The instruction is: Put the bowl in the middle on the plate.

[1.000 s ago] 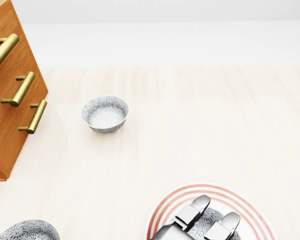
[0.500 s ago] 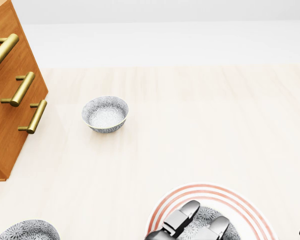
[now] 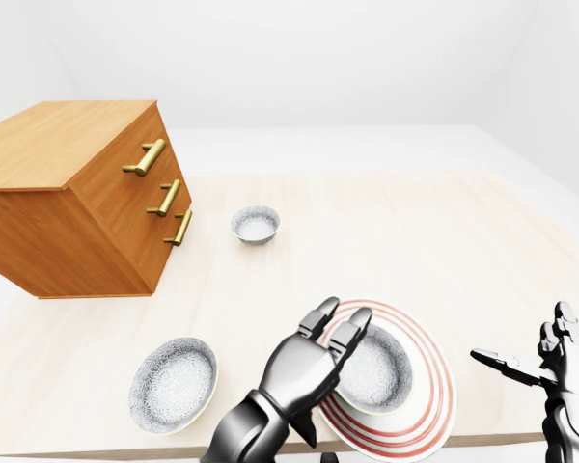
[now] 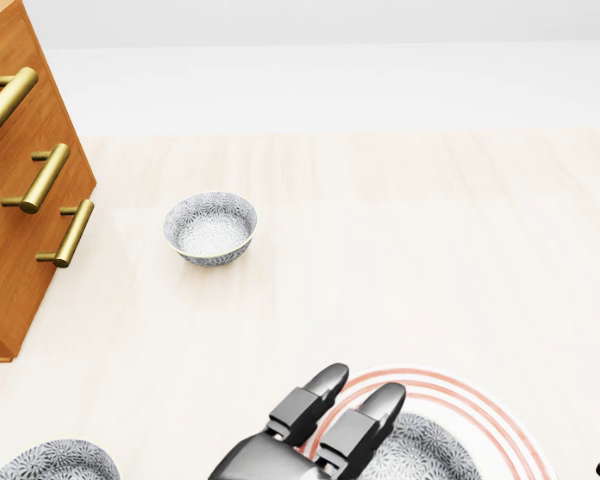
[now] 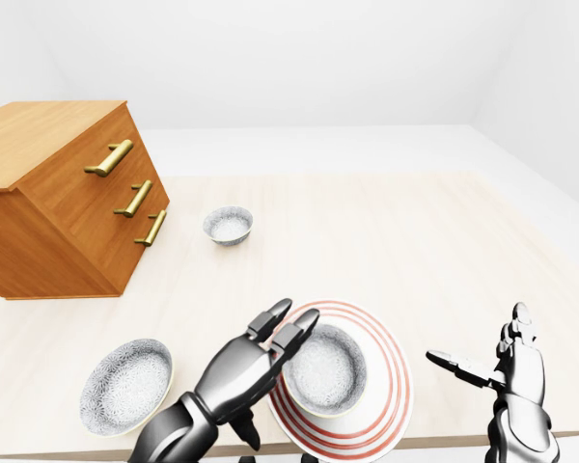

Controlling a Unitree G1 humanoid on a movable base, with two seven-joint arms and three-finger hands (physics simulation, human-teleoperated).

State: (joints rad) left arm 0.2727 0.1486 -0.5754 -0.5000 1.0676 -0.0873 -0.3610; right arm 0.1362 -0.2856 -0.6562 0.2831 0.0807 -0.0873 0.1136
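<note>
A patterned grey bowl (image 3: 374,371) sits upright on the white plate with red rings (image 3: 438,391) at the bottom of the left-eye view. My left hand (image 3: 342,320) is open, its fingers stretched out flat along the bowl's left rim and holding nothing. In the head view the left hand (image 4: 352,392) lies over the plate's left edge. My right hand (image 3: 533,349) hovers open to the right of the plate, apart from it.
A second patterned bowl (image 3: 256,224) stands farther up the table. A third bowl (image 3: 174,383) rests at the lower left, near the table's bottom edge. A wooden drawer chest (image 3: 77,193) with brass handles fills the left side.
My left hand has slid to the left, off the bowl and over the plate's left edge, fingers still extended. The bowl stays on the plate. The camera has not moved.
</note>
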